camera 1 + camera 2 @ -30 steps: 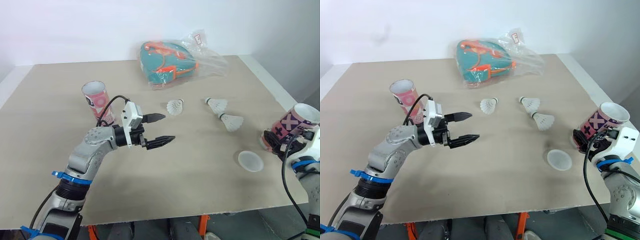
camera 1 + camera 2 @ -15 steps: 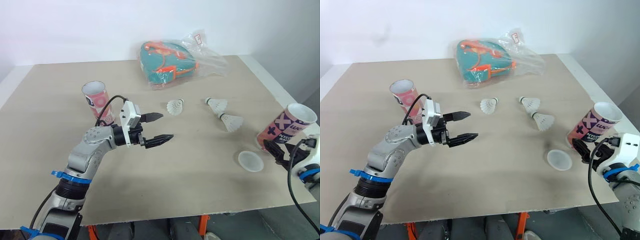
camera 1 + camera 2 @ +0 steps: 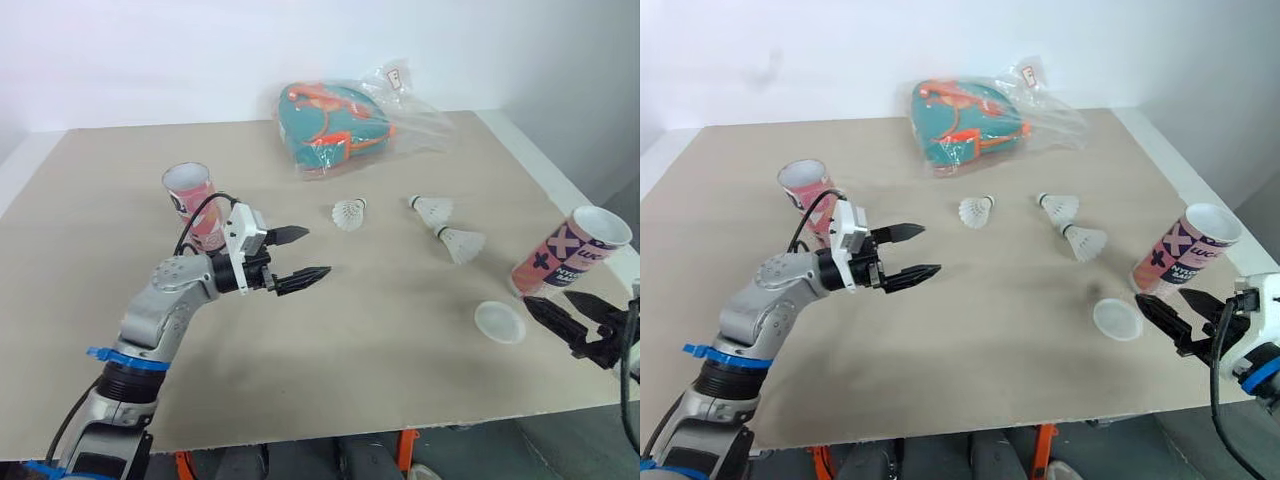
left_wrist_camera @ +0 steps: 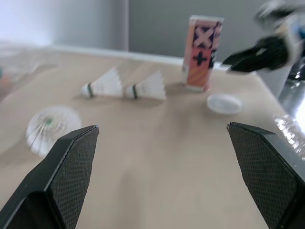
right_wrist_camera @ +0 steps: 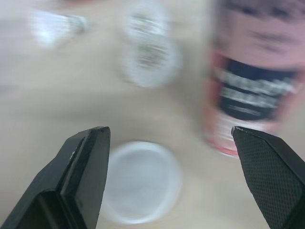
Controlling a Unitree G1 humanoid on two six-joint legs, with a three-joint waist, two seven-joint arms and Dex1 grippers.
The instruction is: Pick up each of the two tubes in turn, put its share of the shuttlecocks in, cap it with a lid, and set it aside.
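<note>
- At the right edge of the surface (image 3: 380, 340), the patterned tube (image 3: 572, 250) is seen standing upright, mouth open, uncapped and gripped by nothing.
- Over on the left side, a second tube (image 3: 193, 203) is stood upright too, likewise without a lid.
- Between the two tubes, shuttlecocks are found lying loose: a lone shuttlecock (image 3: 348, 213) mid-surface, then a far shuttlecock (image 3: 432, 209) and a near shuttlecock (image 3: 461, 243) close together.
- One lid (image 3: 500, 322) is laid flat just beside the patterned tube's foot.
- Now the right pincer (image 3: 547, 298) is held wide open and empty, low at the edge, near both the lid and the tube's base.
- Meanwhile the left pincer (image 3: 317, 251) is spread open over the surface, empty, and aimed towards the lone shuttlecock.
- Filling is judged to be the step in hand, since no cap is on and the shuttlecocks are out.
- It would be done best with the tube gripped squarely at mid-body, gently enough that the wall is not crushed.
- Each shuttlecock would best be taken near the cork and fed cork first, so the skirt is spared.
- Care is called for at the edge, where a nudged tube could be tipped off.
- At the back, the bag (image 3: 350, 120) lies well apart and can be left alone.
</note>
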